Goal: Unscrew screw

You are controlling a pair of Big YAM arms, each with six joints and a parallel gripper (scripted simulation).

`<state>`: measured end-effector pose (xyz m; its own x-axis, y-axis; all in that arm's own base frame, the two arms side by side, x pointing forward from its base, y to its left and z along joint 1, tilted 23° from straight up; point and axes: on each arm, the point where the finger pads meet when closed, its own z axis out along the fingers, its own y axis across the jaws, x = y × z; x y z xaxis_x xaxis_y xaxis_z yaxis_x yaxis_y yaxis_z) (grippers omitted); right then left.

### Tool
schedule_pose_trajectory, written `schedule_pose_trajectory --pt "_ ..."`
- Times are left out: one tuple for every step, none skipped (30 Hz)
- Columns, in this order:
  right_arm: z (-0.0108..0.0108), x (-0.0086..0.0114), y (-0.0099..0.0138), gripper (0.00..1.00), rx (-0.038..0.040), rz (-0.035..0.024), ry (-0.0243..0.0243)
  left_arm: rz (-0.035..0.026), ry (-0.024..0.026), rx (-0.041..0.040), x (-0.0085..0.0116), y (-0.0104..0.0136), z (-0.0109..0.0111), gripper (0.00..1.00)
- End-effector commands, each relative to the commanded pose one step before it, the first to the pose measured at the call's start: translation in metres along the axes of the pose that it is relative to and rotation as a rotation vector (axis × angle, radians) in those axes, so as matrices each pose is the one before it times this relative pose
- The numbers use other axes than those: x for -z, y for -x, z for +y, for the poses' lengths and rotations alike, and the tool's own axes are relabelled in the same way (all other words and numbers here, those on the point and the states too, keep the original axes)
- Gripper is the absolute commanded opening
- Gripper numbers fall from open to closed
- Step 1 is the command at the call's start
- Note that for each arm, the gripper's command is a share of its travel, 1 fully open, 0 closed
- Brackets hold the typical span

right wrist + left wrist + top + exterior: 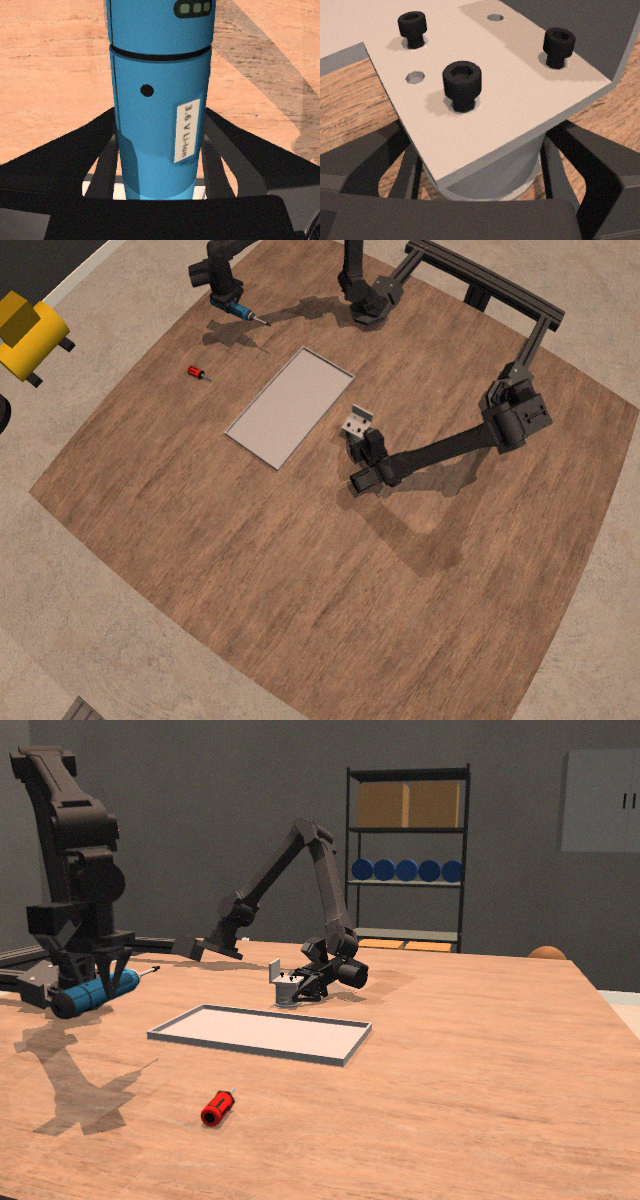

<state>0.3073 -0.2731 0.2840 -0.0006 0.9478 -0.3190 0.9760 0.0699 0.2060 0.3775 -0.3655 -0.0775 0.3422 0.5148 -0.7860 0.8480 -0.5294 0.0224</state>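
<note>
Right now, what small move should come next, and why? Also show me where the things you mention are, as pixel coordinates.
I'd probably have the right gripper [227, 303] [98, 986] [159, 117] lower the electric screwdriver [239, 310] [85, 996] [160, 130] to the table: all three screws visible on the bracket [356, 424] [274, 971] [495, 100] stand raised, so none seems left to loosen.
</note>
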Motion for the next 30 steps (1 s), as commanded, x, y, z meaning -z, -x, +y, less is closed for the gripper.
schedule_pose_trajectory --pt "0.02602 0.03436 0.01943 0.42 0.00110 -0.04896 0.06191 -0.00116 0.01117 -0.01741 0.00305 0.00445 0.00775 0.59" --pt "0.00020 0.00012 0.00018 0.42 0.00058 -0.00028 0.00031 0.00000 0.00000 0.00000 0.00000 0.00000 0.00000 0.59" --pt "0.00020 0.00019 0.00019 0.42 0.00056 -0.00039 0.00043 0.00000 0.00000 0.00000 0.00000 0.00000 0.00000 0.59" --pt "0.00022 -0.00013 0.00016 0.42 0.00045 0.00020 -0.00023 0.00000 0.00000 0.00000 0.00000 0.00000 0.00000 0.59" --pt "-0.00002 0.00029 0.00002 0.42 -0.00007 -0.00043 0.00048 0.00000 0.00000 0.00000 0.00000 0.00000 0.00000 0.59" --pt "-0.00002 0.00028 0.00002 0.42 -0.00006 -0.00041 0.00046 0.00000 0.00000 0.00000 0.00000 0.00000 0.00000 0.59" --pt "-0.00001 0.00018 0.00001 0.42 -0.00004 -0.00026 0.00029 0.00000 0.00000 0.00000 0.00000 0.00000 0.00000 0.59" --pt "0.00000 0.00000 0.00000 0.42 0.00000 0.00000 0.00000 0.00000 0.00000 0.00000 0.00000 0.00000 0.00000 0.59" --pt "0.00000 0.00000 0.00000 0.42 0.00000 0.00000 0.00000 0.00000 0.00000 0.00000 0.00000 0.00000 0.00000 0.59" --pt "0.00008 0.00058 0.00015 0.42 0.00087 -0.00110 0.00120 0.00000 0.00000 0.00000 0.00000 0.00000 0.00000 0.59" --pt "0.00008 0.00058 0.00015 0.42 0.00087 -0.00110 0.00119 0.00000 0.00000 0.00000 0.00000 0.00000 0.00000 0.59" --pt "0.00019 0.00058 0.00025 0.42 0.00081 -0.00153 0.00166 0.00000 0.00000 0.00000 0.00000 0.00000 0.00000 0.59" --pt "0.00030 0.00058 0.00035 0.42 0.00074 -0.00192 0.00209 0.00000 0.00000 0.00000 0.00000 0.00000 0.00000 0.59" --pt "0.00030 0.00058 0.00035 0.42 0.00075 -0.00192 0.00209 0.00000 0.00000 0.00000 0.00000 0.00000 0.00000 0.59" --pt "0.00030 0.00058 0.00035 0.42 0.00075 -0.00192 0.00209 0.00000 0.00000 0.00000 0.00000 0.00000 0.00000 0.59" --pt "0.00025 0.00047 0.00029 0.42 0.00070 -0.00153 0.00165 0.00000 0.00000 0.00000 0.00000 0.00000 0.00000 0.59" --pt "-0.00018 -0.00054 -0.00025 0.42 0.00029 0.00218 -0.00239 0.00000 0.00000 0.00000 0.00000 0.00000 0.00000 0.59" --pt "-0.00017 -0.00054 -0.00024 0.42 0.00029 0.00218 -0.00239 0.00000 0.00000 0.00000 0.00000 0.00000 0.00000 0.59" --pt "-0.00017 -0.00054 -0.00024 0.42 0.00029 0.00216 -0.00237 0.00000 0.00000 0.00000 0.00000 0.00000 0.00000 0.59" --pt "0.00015 -0.00054 0.00005 0.42 0.00010 0.00099 -0.00110 0.00000 0.00000 0.00000 0.00000 0.00000 0.00000 0.59" --pt "0.00015 -0.00054 0.00005 0.42 0.00010 0.00099 -0.00110 0.00000 0.00000 0.00000 0.00000 0.00000 0.00000 0.59" --pt "0.00000 0.00002 0.00000 0.42 -0.00001 -0.00003 0.00003 0.00000 0.00000 0.00000 0.00000 0.00000 0.00000 0.59" --pt "0.00000 0.00002 0.00000 0.42 -0.00001 -0.00003 0.00004 0.00000 0.00000 0.00000 0.00000 0.00000 0.00000 0.59" --pt "0.00000 0.00000 0.00000 0.42 0.00000 0.00000 0.00000 0.00000 0.00000 0.00000 0.00000 0.00000 0.00000 0.59" --pt "0.00000 0.00000 0.00000 0.42 0.00000 0.00000 0.00000 0.00000 0.00000 0.00000 0.00000 0.00000 0.00000 0.59" --pt "0.00000 0.00000 0.00000 0.42 0.00000 0.00000 0.00000 0.00000 0.00000 0.00000 0.00000 0.00000 0.00000 0.59" --pt "0.00007 0.00059 0.00015 0.42 0.00083 -0.00114 0.00120 0.00000 0.00000 0.00000 0.00000 0.00000 0.00000 0.59" --pt "0.00007 0.00059 0.00015 0.42 0.00083 -0.00114 0.00120 0.00000 0.00000 0.00000 0.00000 0.00000 0.00000 0.59" --pt "0.00012 0.00059 0.00020 0.42 0.00080 -0.00132 0.00140 0.00000 0.00000 0.00000 0.00000 0.00000 0.00000 0.59" --pt "0.00030 0.00059 0.00037 0.42 0.00070 -0.00201 0.00214 0.00000 0.00000 0.00000 0.00000 0.00000 0.00000 0.59"
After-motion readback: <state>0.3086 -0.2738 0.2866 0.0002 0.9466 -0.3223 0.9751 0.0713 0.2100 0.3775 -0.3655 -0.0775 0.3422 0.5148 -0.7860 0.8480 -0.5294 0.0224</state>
